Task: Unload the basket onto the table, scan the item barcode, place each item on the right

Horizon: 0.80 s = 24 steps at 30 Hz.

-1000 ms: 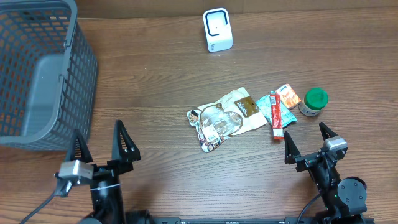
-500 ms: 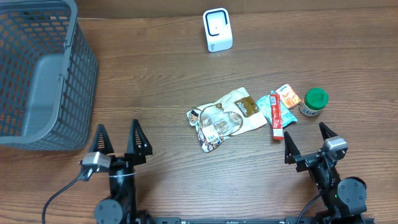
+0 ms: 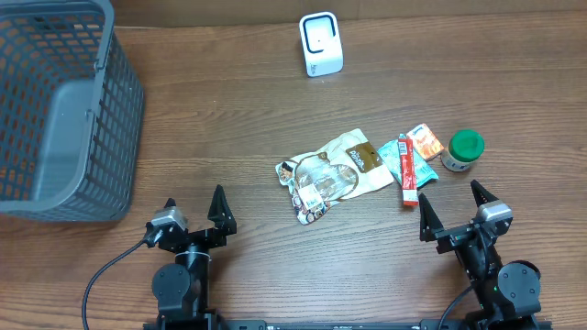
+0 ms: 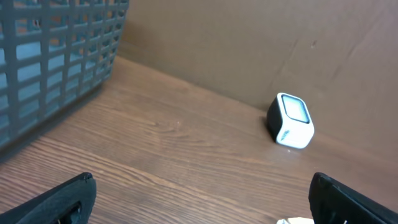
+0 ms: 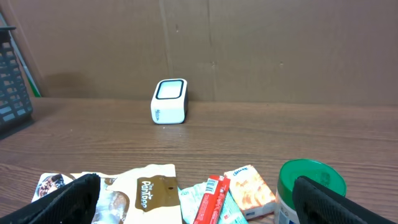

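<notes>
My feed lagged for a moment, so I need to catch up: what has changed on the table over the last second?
The left gripper moved right along the near edge, toward the snack pouch, with its jaws open and empty throughout. Nothing was gripped or released. The right gripper, scanner, basket and green-lidded jar stayed where they were.

snack pouch (image 5: 149, 186) with a brown patch reading roughly "Pantoo", other labels too small to read

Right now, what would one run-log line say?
left gripper: open, empty | right gripper: open, empty | snack bag: lying untouched | scanner: upright, far side
</notes>
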Each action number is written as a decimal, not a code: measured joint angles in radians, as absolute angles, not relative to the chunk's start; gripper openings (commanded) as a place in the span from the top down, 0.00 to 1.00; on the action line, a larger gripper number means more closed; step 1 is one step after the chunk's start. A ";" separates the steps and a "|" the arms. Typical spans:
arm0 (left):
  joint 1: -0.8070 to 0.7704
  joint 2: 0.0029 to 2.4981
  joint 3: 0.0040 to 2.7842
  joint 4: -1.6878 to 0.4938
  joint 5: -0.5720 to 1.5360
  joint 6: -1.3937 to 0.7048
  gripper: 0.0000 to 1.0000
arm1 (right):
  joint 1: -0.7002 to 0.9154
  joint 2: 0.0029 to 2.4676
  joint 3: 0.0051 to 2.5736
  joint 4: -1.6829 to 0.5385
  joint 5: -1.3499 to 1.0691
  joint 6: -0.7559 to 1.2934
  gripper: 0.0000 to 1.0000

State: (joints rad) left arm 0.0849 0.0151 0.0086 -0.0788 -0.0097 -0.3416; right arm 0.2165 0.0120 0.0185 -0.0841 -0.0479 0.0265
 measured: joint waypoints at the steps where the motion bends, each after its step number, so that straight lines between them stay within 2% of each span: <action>1: 0.085 0.015 0.009 -0.078 -0.007 -0.313 0.00 | 0.216 0.012 0.019 -0.083 -0.048 0.026 0.00; 9: 0.085 0.015 0.009 -0.078 0.001 -0.186 0.00 | 0.216 0.012 0.019 -0.084 -0.048 0.027 0.00; 24: 0.085 0.015 0.009 -0.078 0.004 -0.153 0.00 | 0.216 0.012 0.019 -0.084 -0.047 0.026 0.00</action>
